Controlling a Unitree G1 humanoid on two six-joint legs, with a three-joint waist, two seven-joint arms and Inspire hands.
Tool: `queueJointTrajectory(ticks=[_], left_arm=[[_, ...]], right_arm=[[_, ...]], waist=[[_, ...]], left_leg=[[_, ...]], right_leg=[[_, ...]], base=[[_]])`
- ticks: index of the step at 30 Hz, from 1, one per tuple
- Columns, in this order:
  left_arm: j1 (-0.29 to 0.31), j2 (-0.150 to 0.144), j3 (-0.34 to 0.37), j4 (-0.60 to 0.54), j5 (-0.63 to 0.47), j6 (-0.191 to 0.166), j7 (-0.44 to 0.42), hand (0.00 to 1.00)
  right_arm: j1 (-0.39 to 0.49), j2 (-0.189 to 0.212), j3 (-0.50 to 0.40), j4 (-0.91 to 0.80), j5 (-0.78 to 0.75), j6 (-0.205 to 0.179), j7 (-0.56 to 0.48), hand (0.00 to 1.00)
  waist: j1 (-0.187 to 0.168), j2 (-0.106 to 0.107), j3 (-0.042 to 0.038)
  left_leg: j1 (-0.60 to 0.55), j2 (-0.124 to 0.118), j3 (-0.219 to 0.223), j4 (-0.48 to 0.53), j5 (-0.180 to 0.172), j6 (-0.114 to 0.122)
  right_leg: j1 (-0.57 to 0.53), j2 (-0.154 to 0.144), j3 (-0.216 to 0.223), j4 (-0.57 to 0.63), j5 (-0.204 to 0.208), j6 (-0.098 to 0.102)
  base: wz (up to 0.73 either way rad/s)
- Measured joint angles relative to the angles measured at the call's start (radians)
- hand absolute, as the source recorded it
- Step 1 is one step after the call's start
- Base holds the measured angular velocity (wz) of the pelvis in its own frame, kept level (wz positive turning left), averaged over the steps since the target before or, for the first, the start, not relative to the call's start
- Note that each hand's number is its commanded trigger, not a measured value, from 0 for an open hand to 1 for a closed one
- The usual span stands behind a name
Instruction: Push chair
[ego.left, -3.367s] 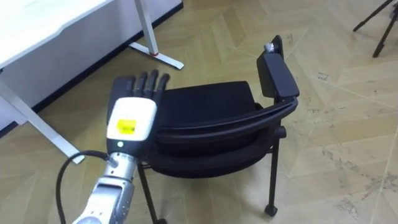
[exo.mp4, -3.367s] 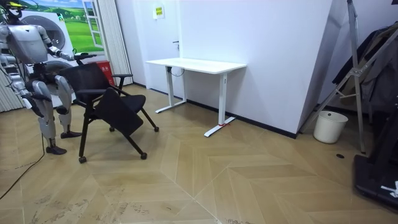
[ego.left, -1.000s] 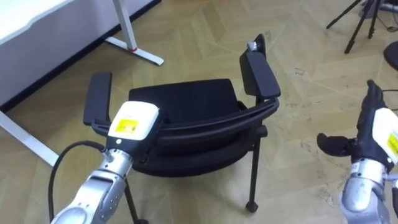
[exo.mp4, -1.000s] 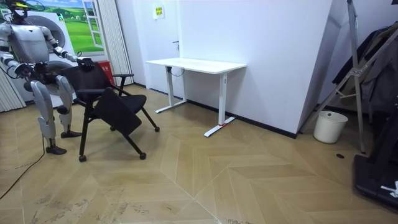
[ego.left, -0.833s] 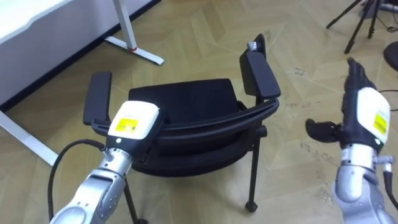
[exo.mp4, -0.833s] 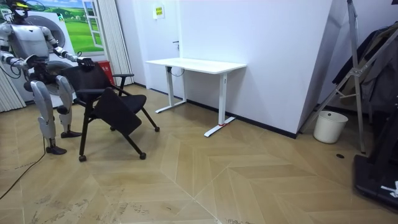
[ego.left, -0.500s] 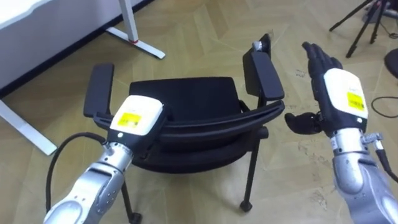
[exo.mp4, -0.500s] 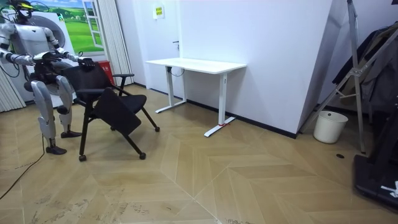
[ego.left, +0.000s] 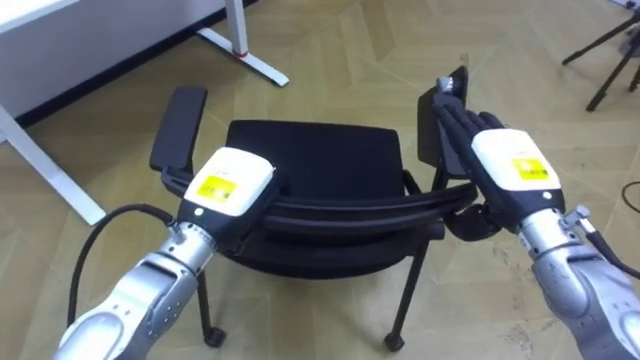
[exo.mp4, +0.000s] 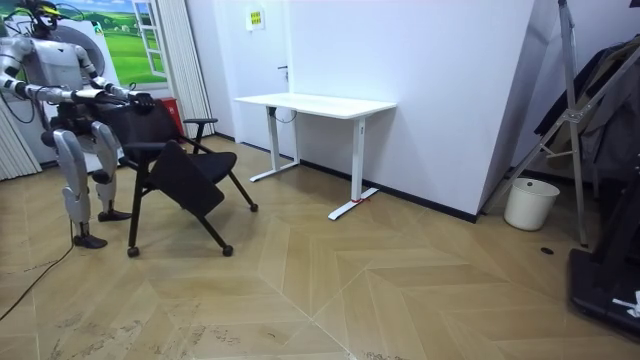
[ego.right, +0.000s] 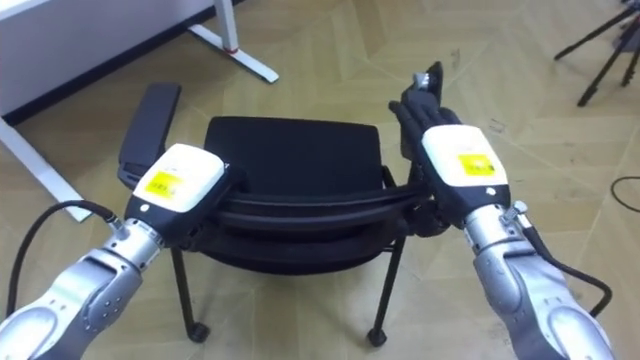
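Black chair (ego.left: 315, 160) with armrests stands on the wood parquet floor (ego.left: 330, 50), directly in front of the robot, seat facing away from it. In the room view the robot stands upright behind the chair (exo.mp4: 165, 150) at the room view's left, both arms stretched forward to the backrest.

Left robot hand (ego.left: 228, 185) sits on the left end of the curved backrest rail (ego.left: 350, 208), back of hand up. Its fingers go over the rail, and the hand is closed on it.

Right robot hand (ego.left: 505, 165) is at the right end of the rail. Its fingers (ego.left: 455, 105) are straight, lying forward along the right armrest (ego.left: 428, 140) and covering most of it; the thumb sits low by the rail's end. Reads as a flat, unclenched hand, not a grasp.

Left armrest (ego.left: 180, 128) is uncovered, just ahead of the left robot hand.

White desk (exo.mp4: 315, 103) stands against the wall beyond the chair, well apart from it; one desk foot (ego.left: 245, 45) shows ahead-left of the chair. Tripod legs (ego.left: 605, 60) far right. White waste bin (exo.mp4: 530, 203) by the wall at the room view's right.
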Motion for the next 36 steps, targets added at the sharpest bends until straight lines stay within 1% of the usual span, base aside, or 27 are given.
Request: queueJointTrajectory(ticks=[2,5,6,8,10,12,13,14,15,16,17,18,19,20,22,23,25,28,32,34,36], left_arm=[[0.0,0.005,-0.007,0.0,-0.001,-0.004,0.004,1.0],[0.0,0.006,-0.016,0.0,-0.001,-0.007,0.009,1.0],[0.0,0.007,-0.019,0.0,-0.001,-0.01,0.01,1.0],[0.0,0.01,-0.022,0.0,-0.001,-0.011,0.012,1.0],[0.0,0.015,-0.022,0.0,-0.002,-0.012,0.02,1.0],[-0.001,0.023,-0.024,0.003,-0.006,-0.011,0.023,1.0],[-0.002,0.024,-0.027,0.009,-0.008,-0.011,0.027,1.0],[-0.002,0.023,-0.029,0.031,-0.012,-0.014,0.04,1.0],[-0.004,0.055,-0.019,0.034,-0.028,-0.029,0.055,1.0],[-0.007,0.079,-0.011,0.026,-0.03,-0.035,0.066,1.0],[-0.016,0.085,-0.002,0.035,-0.037,-0.037,0.078,1.0],[-0.032,0.052,-0.003,0.055,-0.033,-0.017,0.074,1.0],[-0.043,0.045,-0.003,0.068,-0.034,-0.014,0.072,1.0],[-0.061,0.044,-0.014,0.08,-0.035,-0.011,0.069,1.0],[-0.074,0.037,-0.035,0.081,-0.035,0.002,0.066,1.0],[-0.077,0.031,-0.044,0.081,-0.033,0.004,0.066,1.0],[-0.077,0.027,-0.067,0.081,-0.033,0.002,0.066,1.0],[-0.075,0.02,-0.074,0.081,-0.025,-0.001,0.064,1.0],[-0.074,-0.004,-0.074,0.091,-0.007,0.002,0.059,1.0],[-0.072,-0.019,-0.074,0.1,-0.003,0.01,0.057,1.0],[-0.072,-0.035,-0.074,0.115,-0.003,0.012,0.052,1.0]], right_arm=[[0.0,-0.014,0.02,-0.001,0.0,-0.005,0.011,0.0],[0.0,-0.022,0.04,-0.002,0.0,-0.01,0.023,0.0],[0.0,-0.028,0.046,-0.002,0.0,-0.017,0.03,0.0],[0.0,-0.036,0.052,-0.002,0.0,-0.027,0.04,0.0],[0.0,-0.038,0.054,-0.007,0.0,-0.03,0.043,0.0],[0.0,-0.038,0.066,-0.014,0.003,-0.031,0.043,0.0],[0.0,-0.038,0.071,-0.014,0.004,-0.031,0.043,0.0],[-0.001,-0.034,0.091,-0.013,0.004,-0.034,0.043,0.0],[-0.006,-0.011,0.102,-0.025,-0.001,-0.046,0.044,0.0],[-0.008,-0.006,0.11,-0.042,-0.002,-0.047,0.044,0.0],[-0.014,-0.028,0.137,-0.064,-0.002,-0.05,0.046,0.0],[-0.016,-0.032,0.153,-0.071,-0.004,-0.045,0.057,0.0],[-0.02,-0.03,0.165,-0.071,-0.004,-0.041,0.064,0.0],[-0.031,-0.031,0.187,-0.071,-0.005,-0.041,0.081,0.0],[-0.033,-0.033,0.208,-0.071,-0.006,-0.042,0.105,0.0],[-0.033,-0.032,0.214,-0.071,-0.012,-0.042,0.119,0.0],[-0.033,-0.032,0.228,-0.071,-0.032,-0.037,0.131,0.0],[-0.033,-0.031,0.246,-0.07,-0.04,-0.036,0.133,0.0],[-0.034,-0.024,0.246,-0.036,-0.057,-0.042,0.121,0.0],[-0.034,-0.015,0.245,-0.023,-0.072,-0.038,0.113,0.0],[-0.034,-0.013,0.245,-0.011,-0.077,-0.034,0.103,0.0]], waist=[[0.004,0.0,0.0],[0.014,-0.002,0.0002],[0.017,-0.003,0.0003],[0.017,-0.004,-0.0003],[0.019,-0.005,0.0003],[0.017,-0.005,0.0004],[0.016,-0.003,0.0023],[0.014,0.024,0.0162],[0.016,0.018,0.0129],[0.027,-0.001,0.014],[0.025,-0.012,0.0158],[0.021,0.007,0.014],[0.022,0.007,0.0139],[0.018,0.008,0.0143],[0.008,0.01,0.0129],[0.007,0.009,0.0124],[0.015,0.014,0.0091],[0.021,0.013,0.0077],[0.026,0.016,0.0066],[0.027,0.023,0.0022],[0.024,0.035,-0.0039]], left_leg=[[0.003,0.0,-0.005,0.0,0.0,0.0],[0.012,0.0,-0.013,0.0,0.0,0.0],[0.014,-0.001,-0.025,0.0,0.0,0.0],[0.017,-0.001,-0.034,0.0,0.0,0.0],[0.019,-0.001,-0.046,0.003,0.0,0.0],[0.022,0.0,-0.081,0.019,0.0,0.001],[0.025,0.003,-0.092,0.028,0.001,0.002],[0.035,0.029,-0.139,0.044,0.002,0.005],[0.022,0.062,-0.159,0.056,0.002,0.005],[0.001,0.055,-0.153,0.068,-0.001,0.003],[-0.003,0.039,-0.145,0.078,-0.031,-0.01],[-0.004,0.051,-0.145,0.073,-0.046,-0.007],[-0.004,0.045,-0.146,0.057,-0.04,-0.009],[-0.004,0.035,-0.139,0.028,-0.028,-0.009],[-0.001,0.033,-0.131,0.013,-0.024,-0.012],[-0.001,0.029,-0.126,0.013,-0.024,-0.013],[0.0,0.019,-0.11,0.016,-0.024,-0.012],[0.0,0.014,-0.108,0.016,-0.024,-0.012],[0.002,0.013,-0.108,0.021,-0.024,-0.012],[0.006,0.013,-0.108,0.019,-0.024,-0.012],[0.006,0.013,-0.107,0.018,-0.024,-0.012]], right_leg=[[0.005,0.0,0.0,0.0,0.0,0.0],[0.014,0.0,0.0,0.003,0.0,0.0],[0.019,0.0,0.0,0.003,0.0,0.0],[0.023,0.0,0.0,0.004,0.0,0.0],[0.019,0.001,0.0,0.018,-0.006,-0.012],[-0.007,0.001,0.012,0.084,-0.021,-0.04],[-0.022,0.001,0.016,0.124,-0.025,-0.049],[-0.088,0.03,0.029,0.222,-0.057,-0.117],[-0.122,0.123,0.107,0.093,-0.037,-0.153],[-0.134,0.139,0.117,0.023,0.032,-0.153],[-0.146,0.123,0.053,0.017,0.091,-0.144],[-0.146,0.13,0.037,0.022,0.088,-0.142],[-0.147,0.127,0.038,0.021,0.087,-0.141],[-0.149,0.124,0.036,0.017,0.086,-0.14],[-0.149,0.123,0.027,0.018,0.082,-0.134],[-0.149,0.125,0.028,0.018,0.083,-0.13],[-0.148,0.117,0.031,0.018,0.089,-0.119],[-0.146,0.111,0.028,0.018,0.092,-0.114],[-0.135,0.106,0.013,0.018,0.092,-0.114],[-0.133,0.105,0.012,0.018,0.092,-0.114],[-0.132,0.103,0.008,0.019,0.092,-0.114]], base=[[0.02],[0.01],[0.06],[0.07],[-0.02],[-0.02],[-0.15],[-0.3],[-0.29],[-0.05],[0.23],[0.28],[0.19],[0.18],[0.21],[0.08],[-0.02],[0.04],[0.11],[0.0],[0.05]])
